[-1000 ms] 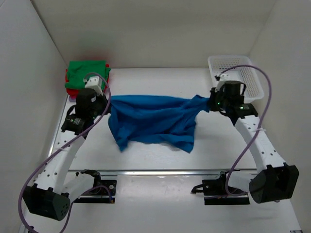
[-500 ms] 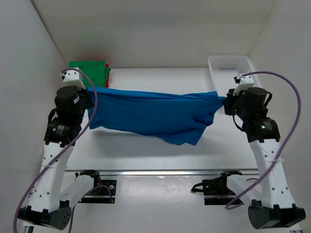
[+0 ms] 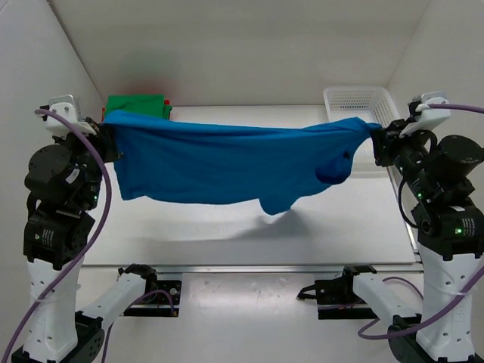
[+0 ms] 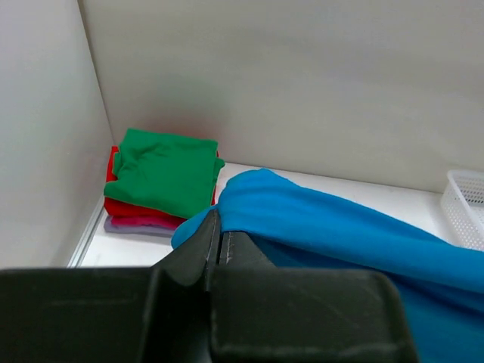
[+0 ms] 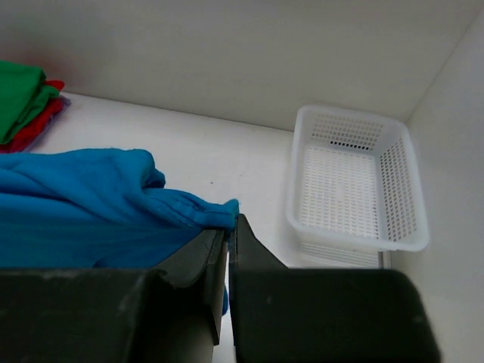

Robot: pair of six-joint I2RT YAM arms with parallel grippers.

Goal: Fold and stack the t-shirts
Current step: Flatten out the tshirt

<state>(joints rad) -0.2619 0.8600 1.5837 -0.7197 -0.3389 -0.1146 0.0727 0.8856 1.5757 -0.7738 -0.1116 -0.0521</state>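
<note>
A bright blue t-shirt hangs stretched in the air between both arms, sagging at the lower middle above the table. My left gripper is shut on its left end; the wrist view shows the cloth pinched in the left gripper. My right gripper is shut on its right end; the right wrist view shows the cloth pinched in the right gripper. A stack of folded shirts, green on top, red below and a pale one at the bottom, sits in the far left corner.
A white mesh basket stands at the far right of the table, also in the right wrist view. White walls close in on the left, back and right. The arm bases sit at the near edge.
Both arms have risen and spread apart, lifting the blue t-shirt off the table and pulling it out wide in the air.
</note>
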